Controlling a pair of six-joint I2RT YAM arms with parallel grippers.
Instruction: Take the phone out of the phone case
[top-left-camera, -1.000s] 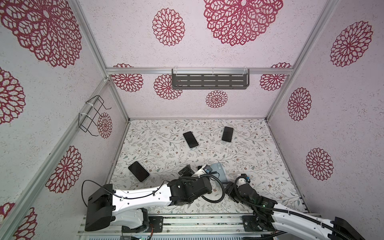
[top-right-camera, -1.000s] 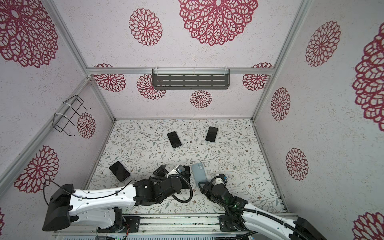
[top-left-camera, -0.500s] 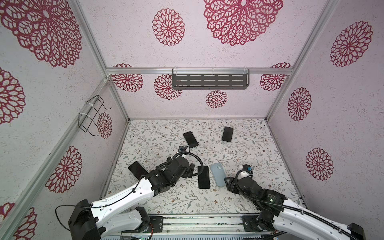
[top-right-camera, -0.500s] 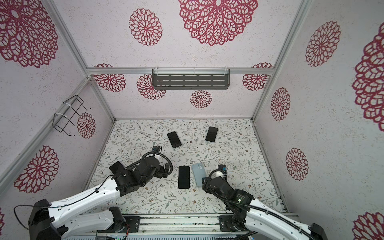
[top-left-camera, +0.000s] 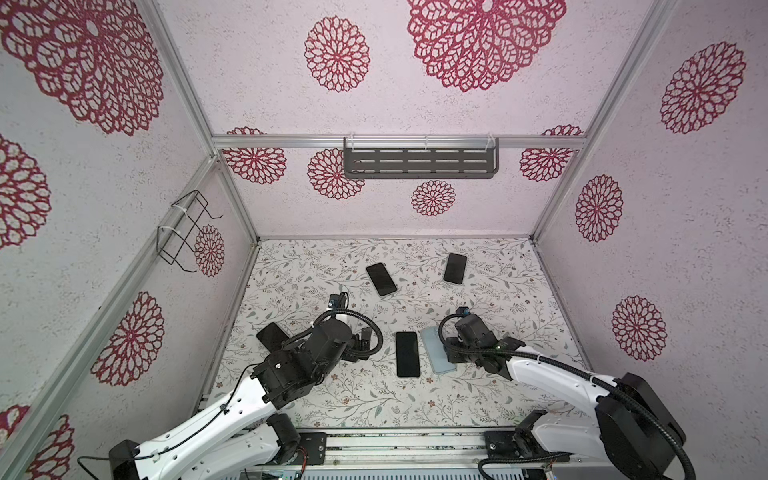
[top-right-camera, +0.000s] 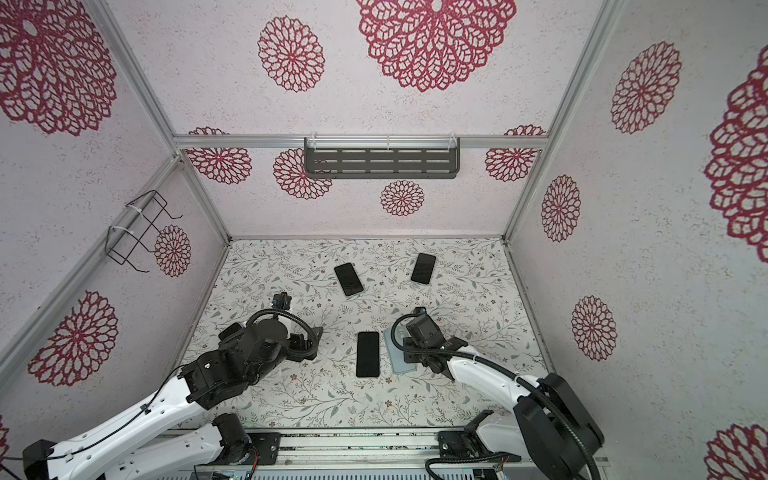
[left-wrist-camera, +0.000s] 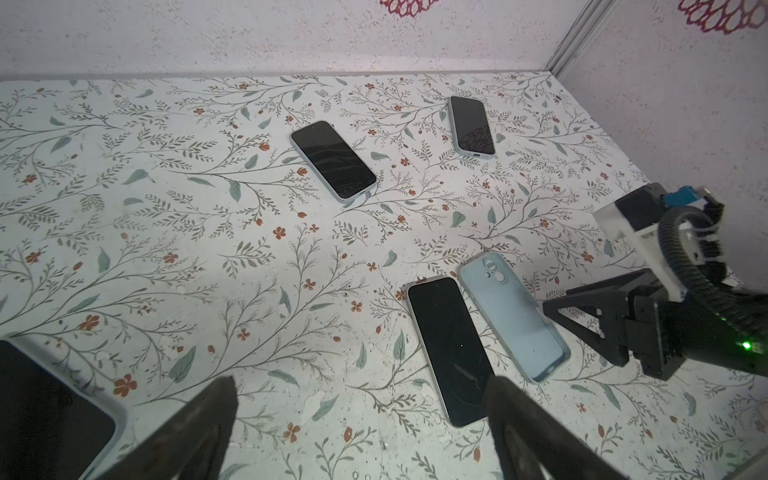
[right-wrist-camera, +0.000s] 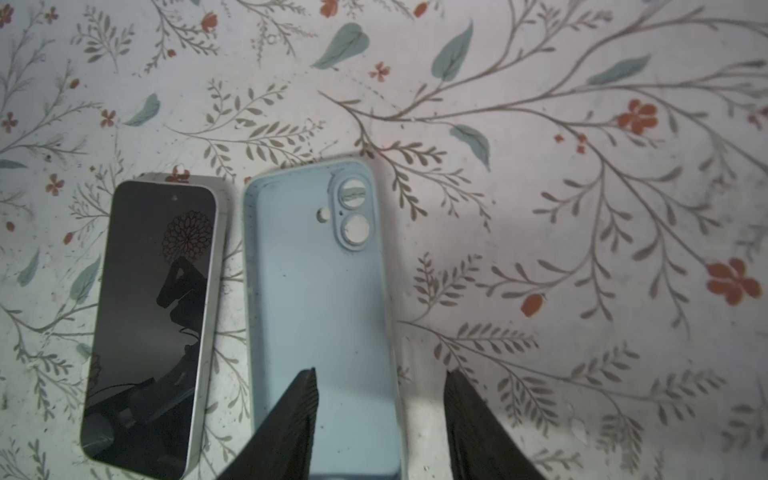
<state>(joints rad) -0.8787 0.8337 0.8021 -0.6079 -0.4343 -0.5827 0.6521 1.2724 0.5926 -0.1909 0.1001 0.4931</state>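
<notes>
A bare phone (top-left-camera: 406, 354) (top-right-camera: 368, 354) with a black screen lies flat on the table. Close beside it lies the empty light blue phone case (top-left-camera: 434, 353) (top-right-camera: 397, 357), inside up. The right wrist view shows the phone (right-wrist-camera: 153, 324) and the case (right-wrist-camera: 320, 282) side by side, a narrow gap between them. My right gripper (right-wrist-camera: 380, 372) is open above the case's near end; one finger is over the case, the other over the table past its edge. My left gripper (left-wrist-camera: 357, 395) (top-left-camera: 365, 338) stands wide open and empty, left of the phone (left-wrist-camera: 451, 349).
Two cased phones lie at the back, one near the middle (top-left-camera: 381, 279) and one to the right (top-left-camera: 455, 268). Another (top-left-camera: 272, 336) lies at the left, partly under my left arm. Walls close in the table on three sides.
A second ago both grippers were together at the phone and case near the front. Now phone and case lie apart on the table, the left gripper has drawn back left, and the right jaws have narrowed.
</notes>
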